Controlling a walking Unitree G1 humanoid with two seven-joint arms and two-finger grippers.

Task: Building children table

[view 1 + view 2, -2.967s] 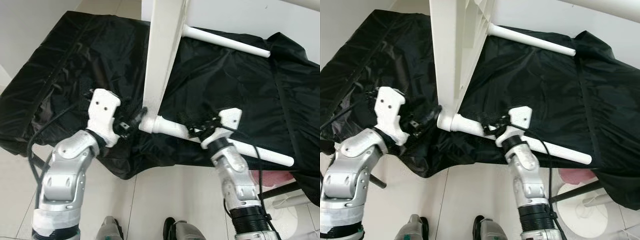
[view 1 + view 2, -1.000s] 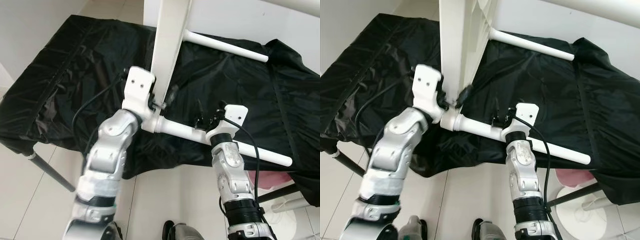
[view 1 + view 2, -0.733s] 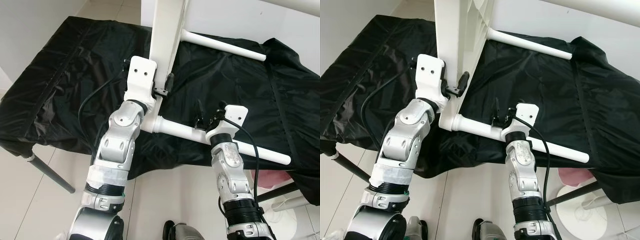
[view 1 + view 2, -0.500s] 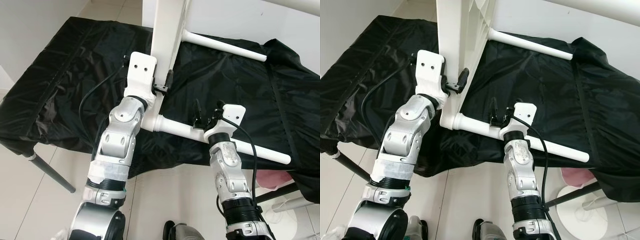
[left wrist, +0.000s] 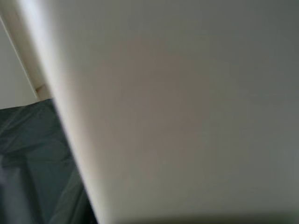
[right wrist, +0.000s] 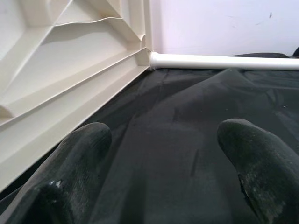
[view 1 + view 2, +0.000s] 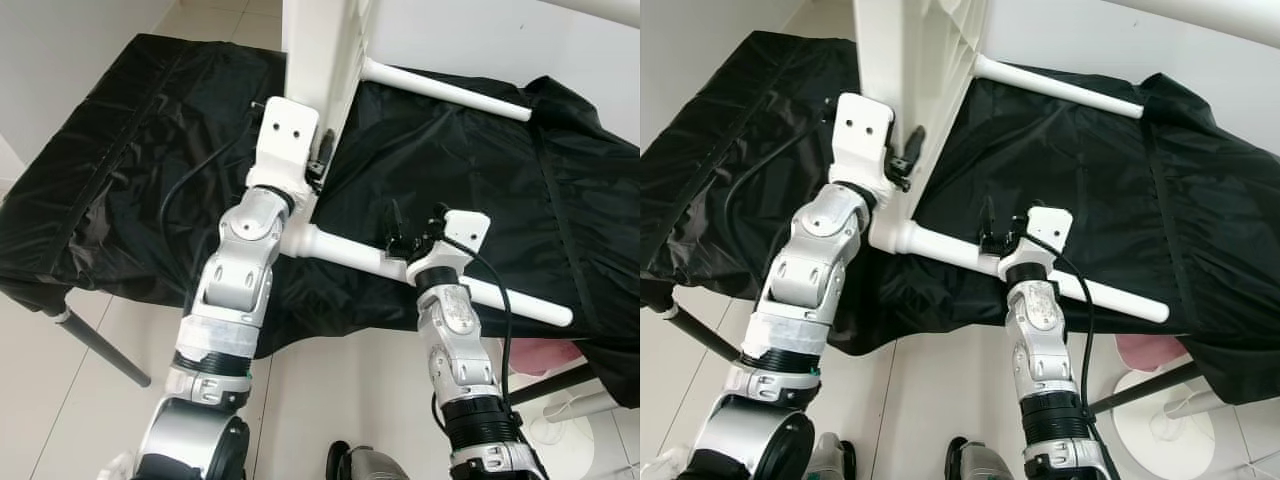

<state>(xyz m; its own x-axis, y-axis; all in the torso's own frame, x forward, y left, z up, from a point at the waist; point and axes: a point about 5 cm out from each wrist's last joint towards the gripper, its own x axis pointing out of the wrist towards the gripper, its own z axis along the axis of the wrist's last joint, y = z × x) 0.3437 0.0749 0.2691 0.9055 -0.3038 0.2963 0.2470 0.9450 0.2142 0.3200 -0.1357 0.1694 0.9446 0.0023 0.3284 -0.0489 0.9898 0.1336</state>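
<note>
A white children's table top (image 7: 318, 60) stands on its edge on the black cloth (image 7: 150, 140). Two white round legs stick out of it to the right, a near leg (image 7: 350, 252) and a far leg (image 7: 450, 90). My left gripper (image 7: 318, 165) straddles the top's near edge, just above the near leg's joint, shut on it; one black finger (image 7: 908, 148) shows on the ribbed underside. The left wrist view is blurred white panel (image 5: 187, 116). My right gripper (image 7: 412, 225) hovers over the middle of the near leg, open, with bare cloth between its fingers (image 6: 84, 140).
The black cloth covers a low stand with a thin metal leg (image 7: 95, 345) at the left. A white round base (image 7: 1165, 410) and a pink object (image 7: 545, 355) lie on the tiled floor at the lower right. A white wall stands behind.
My left arm has risen from beside the near leg's joint to the table top's edge and closed in on it. The top has leaned slightly left. The right gripper has stayed over the near leg.
</note>
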